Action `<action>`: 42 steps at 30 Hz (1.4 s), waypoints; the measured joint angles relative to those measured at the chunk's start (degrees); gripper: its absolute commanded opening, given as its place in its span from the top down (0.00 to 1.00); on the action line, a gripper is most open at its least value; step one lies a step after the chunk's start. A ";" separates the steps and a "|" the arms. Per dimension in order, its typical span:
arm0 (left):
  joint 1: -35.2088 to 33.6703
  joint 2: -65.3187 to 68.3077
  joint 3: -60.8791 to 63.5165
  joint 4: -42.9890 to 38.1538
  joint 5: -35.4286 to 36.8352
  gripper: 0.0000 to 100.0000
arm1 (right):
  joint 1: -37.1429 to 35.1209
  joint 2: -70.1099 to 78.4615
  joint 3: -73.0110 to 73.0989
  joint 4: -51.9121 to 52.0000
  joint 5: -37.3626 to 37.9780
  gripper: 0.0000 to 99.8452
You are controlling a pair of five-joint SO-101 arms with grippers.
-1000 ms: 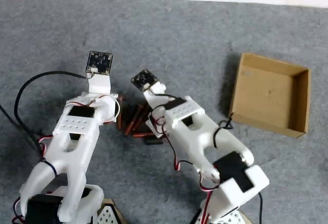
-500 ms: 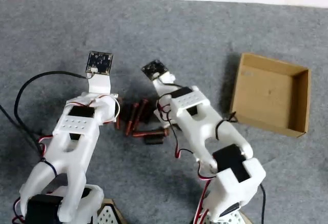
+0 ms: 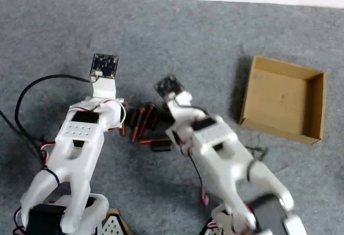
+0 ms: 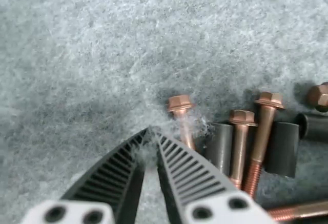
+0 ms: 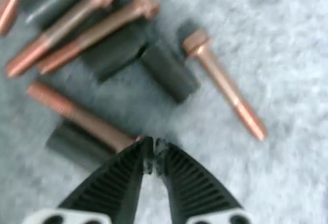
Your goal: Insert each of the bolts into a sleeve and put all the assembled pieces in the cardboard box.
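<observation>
Right tool (image 5: 154,148) slides toward 3 o'clock, past the copper-coloured metal bolts (image 3: 141,123). It and left tool (image 4: 150,133) are shut, empty. No bolt is picked up yet.

A grey felt-covered table (image 3: 215,36) carries everything. Near its middle is a loose heap of copper-coloured bolts (image 3: 145,119) and dark sleeves (image 3: 161,147), all lying flat on the felt, several of them touching. One bolt (image 3: 153,140) lies crosswise at the heap's 6 o'clock edge, with a sleeve just beside it. The open cardboard box (image 3: 279,100) sits upright, well apart, at the heap's 3 o'clock.
</observation>
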State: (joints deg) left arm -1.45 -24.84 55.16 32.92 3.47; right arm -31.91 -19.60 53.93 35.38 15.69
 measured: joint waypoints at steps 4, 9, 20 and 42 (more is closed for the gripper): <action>0.00 0.00 0.00 0.00 0.00 0.99 | 0.09 -6.24 2.29 -0.18 -2.02 0.99; 0.00 0.00 0.00 0.00 0.00 0.99 | 0.09 -6.24 2.37 0.09 -2.64 0.96; 0.00 0.00 0.00 0.00 0.00 0.99 | 0.00 -0.35 -1.49 7.21 -2.64 0.93; 0.00 0.00 0.00 0.00 0.00 0.99 | 6.68 5.80 -3.52 6.77 2.46 0.93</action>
State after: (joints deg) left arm -1.45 -24.84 55.16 32.92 3.47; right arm -25.23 -13.80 50.42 42.15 18.15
